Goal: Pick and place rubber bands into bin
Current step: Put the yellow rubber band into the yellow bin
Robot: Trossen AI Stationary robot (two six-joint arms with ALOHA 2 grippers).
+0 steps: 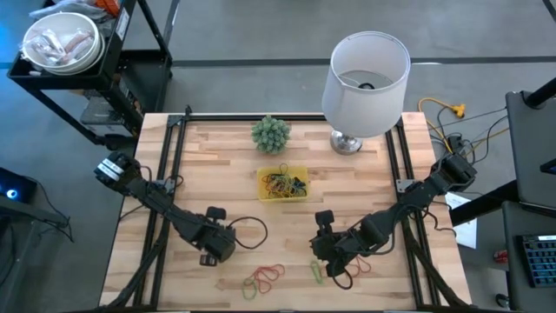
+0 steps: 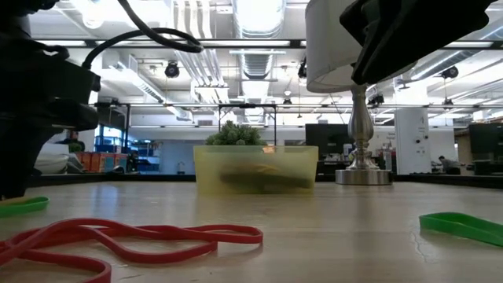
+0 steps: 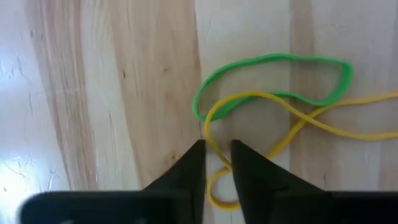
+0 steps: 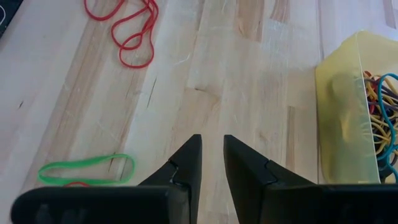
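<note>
Left pincer (image 3: 217,163) down on tabletop (image 1: 174,174), fingers a narrow gap apart, straddling yellow band (image 3: 292,121) where it crosses green band (image 3: 273,78); not pinched yet, I'd say.

Bands look featherlight, floppy, grippy, lying flat: best to nip a single strand and expect the tangled neighbour to tag along.

Bin (image 1: 284,183) mid-tabletop, already holding bands.

Red bands (image 1: 265,276) lie loose near front edge.

Right pincer (image 4: 212,158) hovers slightly parted, empty.

- Left gripper (image 3: 217,163) low over the table (image 1: 217,148), near its front edge, jaws narrowly parted astride a yellow rubber band (image 3: 249,134).
- Right gripper (image 4: 212,162) above the table's front right, jaws slightly apart, nothing between.
</note>
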